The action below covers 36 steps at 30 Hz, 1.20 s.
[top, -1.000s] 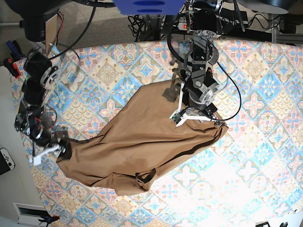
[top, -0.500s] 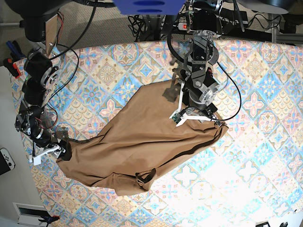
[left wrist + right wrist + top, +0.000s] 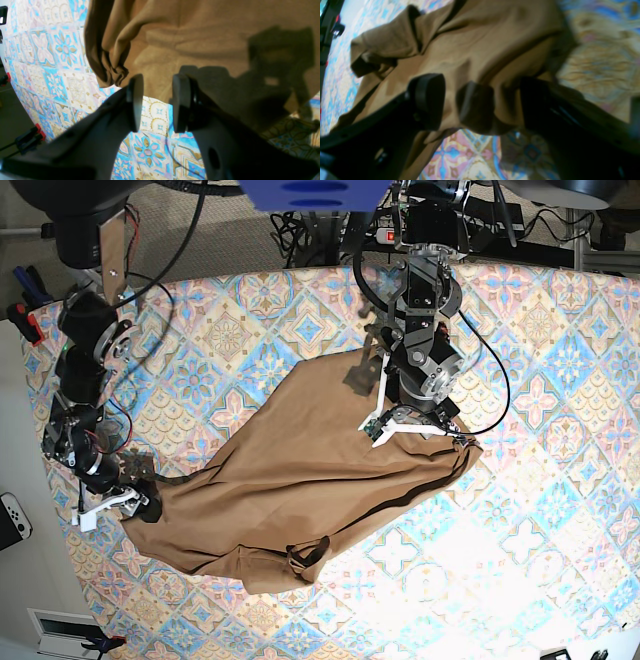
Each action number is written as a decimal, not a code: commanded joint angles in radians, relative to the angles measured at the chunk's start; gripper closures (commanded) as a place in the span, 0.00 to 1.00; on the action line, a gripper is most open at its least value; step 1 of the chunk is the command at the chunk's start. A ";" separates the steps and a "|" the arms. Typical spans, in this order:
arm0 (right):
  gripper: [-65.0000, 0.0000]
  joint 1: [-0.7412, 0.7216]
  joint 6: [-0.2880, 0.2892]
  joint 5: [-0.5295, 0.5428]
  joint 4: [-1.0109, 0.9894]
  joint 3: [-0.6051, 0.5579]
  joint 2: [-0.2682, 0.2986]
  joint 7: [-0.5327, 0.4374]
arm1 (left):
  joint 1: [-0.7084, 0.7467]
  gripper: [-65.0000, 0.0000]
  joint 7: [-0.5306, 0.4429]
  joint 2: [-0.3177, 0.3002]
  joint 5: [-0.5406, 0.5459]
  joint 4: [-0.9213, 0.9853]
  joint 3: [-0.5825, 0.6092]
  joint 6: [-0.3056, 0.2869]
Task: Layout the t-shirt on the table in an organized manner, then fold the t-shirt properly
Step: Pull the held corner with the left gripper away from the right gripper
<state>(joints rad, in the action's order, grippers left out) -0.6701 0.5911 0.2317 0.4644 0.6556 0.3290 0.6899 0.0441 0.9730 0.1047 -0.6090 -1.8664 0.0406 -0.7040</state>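
The tan-brown t-shirt (image 3: 300, 480) lies crumpled in a slanted heap on the tile-patterned table (image 3: 560, 510). My left gripper (image 3: 452, 436) hovers at the shirt's right corner. In the left wrist view it (image 3: 157, 100) stands open, table showing between the pads, and the shirt's (image 3: 200, 37) bunched hem lies just past the left fingertip. My right gripper (image 3: 135, 505) is at the shirt's left corner by the table's left edge. In the right wrist view it (image 3: 482, 100) stands open wide around a dark fold of the t-shirt (image 3: 475, 50), with a gap beside the left pad.
A loose sleeve loop (image 3: 307, 555) sticks up near the shirt's front edge. Red clamps (image 3: 25, 320) grip the table's left rim, and a white controller (image 3: 12, 518) lies off the table. Cables (image 3: 490, 395) trail from the left arm over the cover.
The right arm's upper links have swung right and its gripper has edged slightly toward the shirt's left corner. The left arm and the shirt have not moved.
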 commanded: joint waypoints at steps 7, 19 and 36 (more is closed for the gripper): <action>0.69 -0.030 0.014 0.019 0.017 -0.110 0.006 -0.016 | -0.013 0.70 -0.009 0.002 -0.005 -0.019 0.002 0.006; 1.00 -0.030 0.014 0.021 0.029 -0.158 0.006 0.116 | -0.002 0.70 -0.012 0.003 0.004 -0.019 0.003 0.006; 1.00 0.169 -0.086 0.021 0.664 -0.153 0.008 0.436 | 0.147 0.59 -0.002 0.010 0.421 -0.224 -0.017 0.006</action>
<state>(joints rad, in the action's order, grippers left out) -0.4763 0.5041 0.2371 1.1114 0.4999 0.3187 1.1385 0.1936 0.9840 0.1081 -0.2005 -2.0697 0.0212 -0.7029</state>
